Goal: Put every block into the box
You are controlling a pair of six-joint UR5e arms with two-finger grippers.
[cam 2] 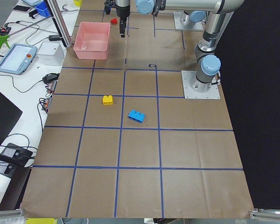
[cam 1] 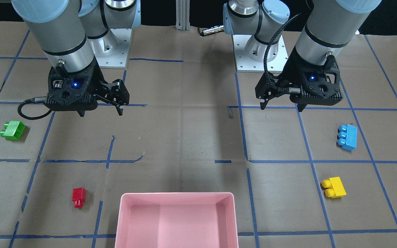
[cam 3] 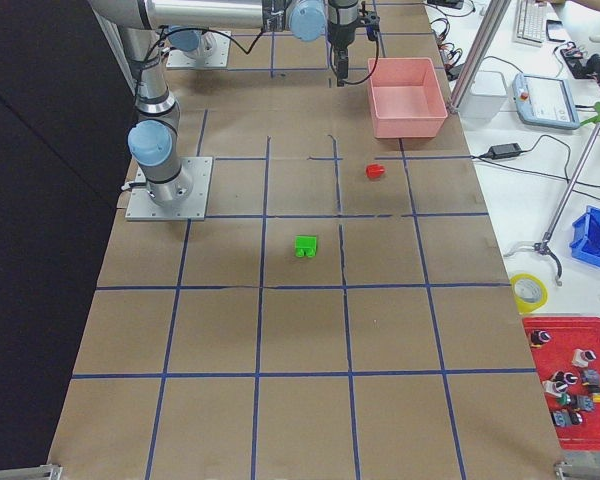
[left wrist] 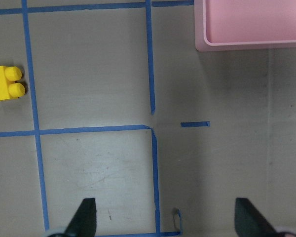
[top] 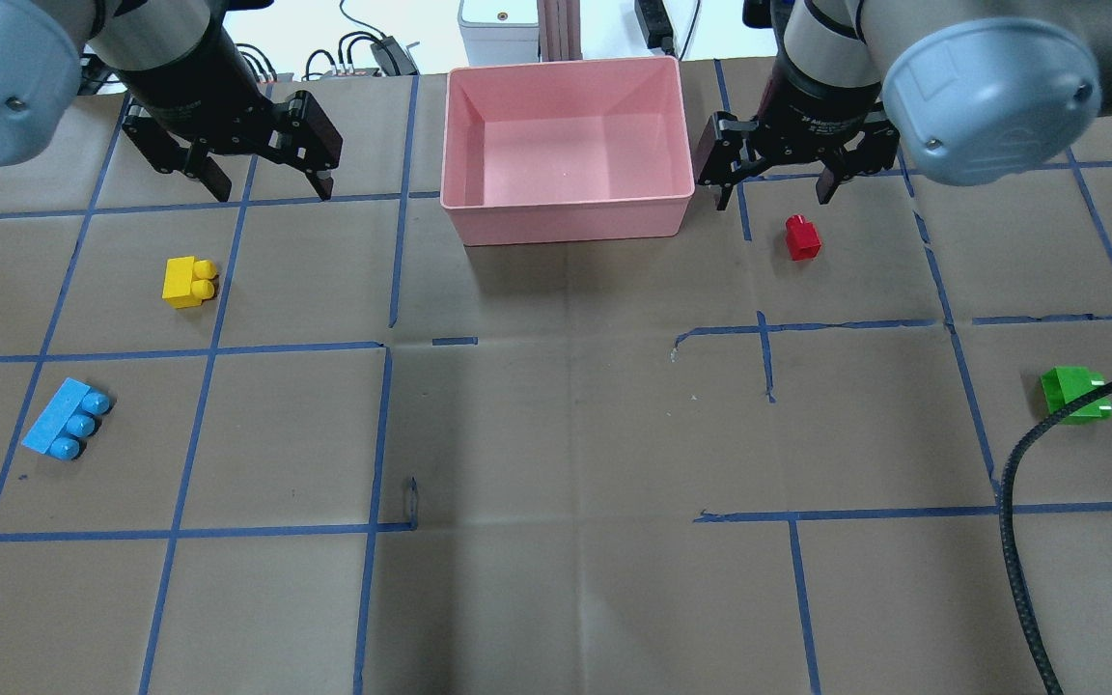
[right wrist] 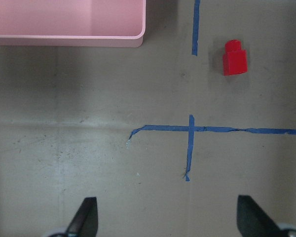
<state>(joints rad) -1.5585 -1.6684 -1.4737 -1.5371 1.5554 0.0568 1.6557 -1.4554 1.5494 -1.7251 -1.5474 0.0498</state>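
Note:
The pink box (top: pixel 566 208) stands empty at the table's far middle edge, the near edge in the front view (cam 1: pixel 177 196). All blocks lie on the table outside it. The red block (top: pixel 802 237) lies just right of the box. The green block (top: pixel 1075 394) lies far right. The yellow block (top: pixel 190 282) and light blue block (top: pixel 68 420) lie on the left. My left gripper (top: pixel 271 188) hangs open and empty left of the box, beyond the yellow block. My right gripper (top: pixel 771 198) hangs open and empty between the box and the red block (right wrist: pixel 235 58).
Brown paper with a blue tape grid covers the table. A black cable (top: pixel 1029 502) hangs over the right side near the green block. The arm base plates (cam 1: pixel 258 58) sit at the robot's edge. A bench with devices (cam 2: pixel 18 58) runs past the box.

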